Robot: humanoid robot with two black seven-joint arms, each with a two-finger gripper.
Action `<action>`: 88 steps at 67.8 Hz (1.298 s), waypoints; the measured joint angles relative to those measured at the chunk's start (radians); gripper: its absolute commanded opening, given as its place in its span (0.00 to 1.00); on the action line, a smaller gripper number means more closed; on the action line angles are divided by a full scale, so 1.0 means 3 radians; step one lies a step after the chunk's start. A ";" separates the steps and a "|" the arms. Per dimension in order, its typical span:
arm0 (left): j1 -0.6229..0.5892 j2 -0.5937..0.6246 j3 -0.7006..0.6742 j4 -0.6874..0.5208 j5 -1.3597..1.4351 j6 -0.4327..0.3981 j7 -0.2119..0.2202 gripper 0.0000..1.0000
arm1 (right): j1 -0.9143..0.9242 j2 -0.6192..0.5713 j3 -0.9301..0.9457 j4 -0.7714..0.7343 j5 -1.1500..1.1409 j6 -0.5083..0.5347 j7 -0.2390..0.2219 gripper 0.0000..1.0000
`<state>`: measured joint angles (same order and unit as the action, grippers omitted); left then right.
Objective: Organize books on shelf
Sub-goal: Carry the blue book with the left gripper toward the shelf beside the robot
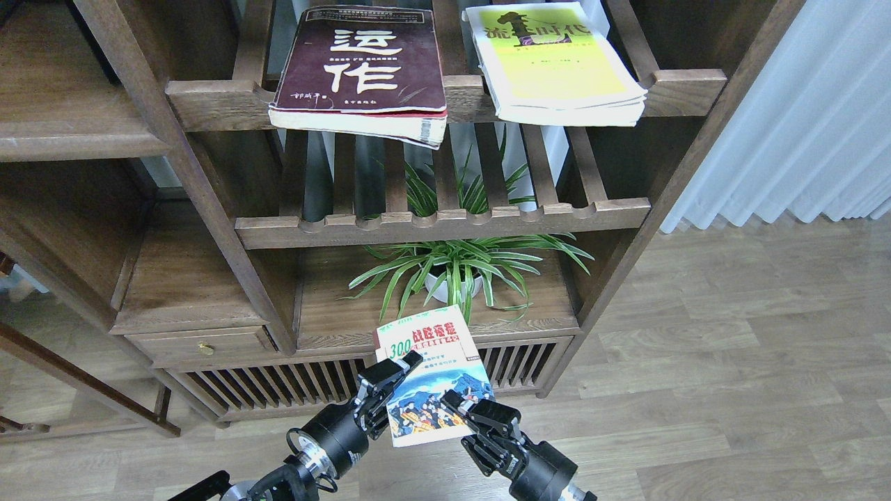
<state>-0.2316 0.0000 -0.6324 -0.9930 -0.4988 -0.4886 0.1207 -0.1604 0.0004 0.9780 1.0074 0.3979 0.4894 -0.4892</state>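
Observation:
The small white book (431, 376) with "300" and a colourful picture is held up in front of the low cabinet, cover towards me. My left gripper (387, 390) is shut on its left edge. My right gripper (461, 410) is shut on its lower right corner. The thick maroon book (362, 66) with white characters lies flat on the top slatted rack, at its left. The yellow-green book (553, 66) lies flat at its right. The solid dark-brown shelf (69, 145) with a rounded front edge is at the upper left, bare.
A slatted rack (445, 223) with a scalloped rail sits below the two books. A potted spider plant (452, 275) stands on the board under it, just behind the held book. A drawer (202, 344) is at the lower left. A white curtain (800, 125) hangs on the right.

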 measured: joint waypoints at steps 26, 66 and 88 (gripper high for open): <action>0.0009 0.0313 0.0084 -0.0126 0.0046 0.0000 0.0104 0.00 | 0.0076 0.0000 -0.0099 -0.0114 -0.0324 -0.0004 0.0000 1.00; 0.0143 0.2918 0.0034 -0.1099 0.0091 -0.0002 0.0684 0.00 | 0.0286 -0.0002 -0.0089 -0.0590 -0.0334 -0.0002 0.0003 1.00; 0.0156 0.4117 -0.0455 -0.1325 0.0089 -0.0001 0.0694 0.00 | 0.0401 -0.0001 -0.0076 -0.0681 -0.0334 -0.0002 0.0002 1.00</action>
<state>-0.1849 1.2351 -0.7688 -1.3905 -0.4721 -0.4890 0.3288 -0.0400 0.0000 0.9553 0.8031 0.2976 0.4888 -0.4886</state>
